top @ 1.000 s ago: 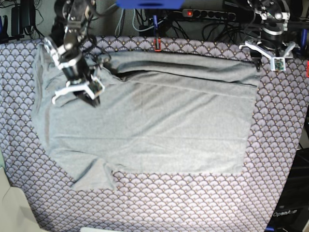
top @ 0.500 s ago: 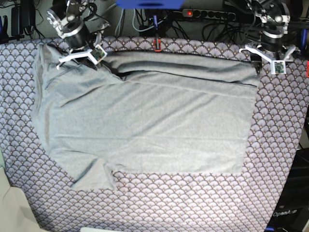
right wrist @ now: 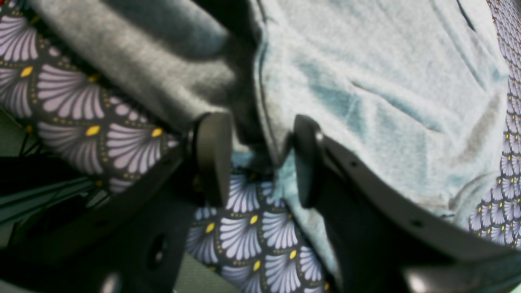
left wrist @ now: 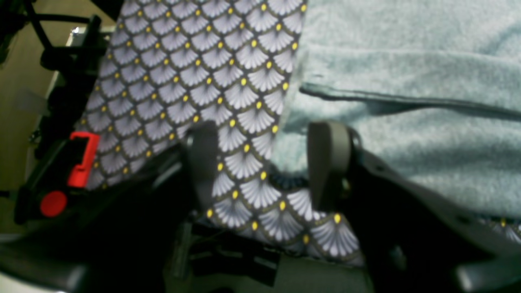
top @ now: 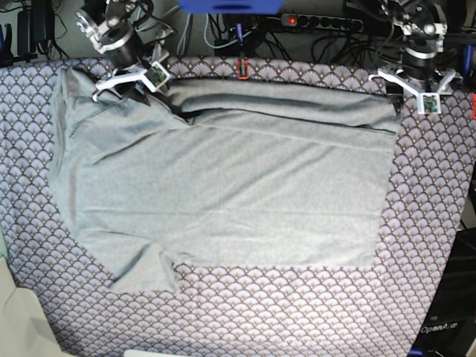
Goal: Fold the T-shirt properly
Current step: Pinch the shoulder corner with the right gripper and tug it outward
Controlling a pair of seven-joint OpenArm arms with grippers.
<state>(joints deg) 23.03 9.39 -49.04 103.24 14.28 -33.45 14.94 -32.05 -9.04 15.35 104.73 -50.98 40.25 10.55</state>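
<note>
Across the table the T-shirt lies flat, long axis side to side. Your right tool, spread and empty, hangs over its far collar end; your left tool, also spread, hovers beside the hem corner.

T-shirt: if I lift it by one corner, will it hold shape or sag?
The T-shirt is probably floppy: it lies creased, with a folded strip along its far edge. It likely sags and drags. The knit looks soft in the right wrist view, so it may bunch against the tablecloth.
</note>
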